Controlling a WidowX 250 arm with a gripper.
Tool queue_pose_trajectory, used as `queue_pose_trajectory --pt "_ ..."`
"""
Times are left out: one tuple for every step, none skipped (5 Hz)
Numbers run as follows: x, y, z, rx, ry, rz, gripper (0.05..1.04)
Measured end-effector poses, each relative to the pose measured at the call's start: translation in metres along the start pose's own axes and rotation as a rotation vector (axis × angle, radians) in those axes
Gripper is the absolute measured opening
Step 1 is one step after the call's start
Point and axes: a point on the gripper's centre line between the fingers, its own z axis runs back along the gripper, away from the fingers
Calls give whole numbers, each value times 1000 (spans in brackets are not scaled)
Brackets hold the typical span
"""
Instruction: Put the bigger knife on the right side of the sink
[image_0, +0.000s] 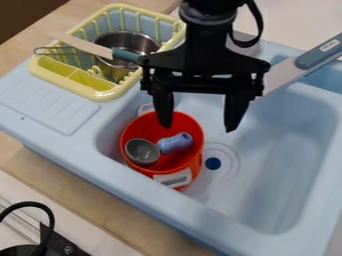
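The black gripper (198, 126) hangs over the light blue sink (267, 200), its two fingers spread wide with nothing between them. Behind it on the right, the bigger knife lies across the sink's back part; its blade (282, 75) is partly hidden by the gripper, and its grey-blue handle (319, 52) points to the upper right. A smaller knife (83, 45) with a teal handle rests across the drying rack at the upper left, the handle end close beside the gripper's body in this view.
Below the gripper, a red-orange pot (199, 165) stands in the basin, holding a grey ladle head (142, 151) and a light blue piece (175, 143). The yellow rack (100, 95) holds a metal pot (127, 41). Black equipment (57, 242) sits at the lower left.
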Motion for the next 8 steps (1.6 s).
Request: queue_pose_trajectory --pt "-2 2 -4 18 19 -12 995" --pt "6 -7 -9 42 31 -200 995" --pt "13 -12 -5 57 0 -353 995" --pt "17 -16 2 32 -52 -480 995" --pt "24 -28 6 -15 -128 -582 995" --pt "34 -51 5 -39 -206 -683 995" --pt "47 -73 0 -72 -264 -740 995" --pt "55 -89 -3 -105 -330 -777 995"
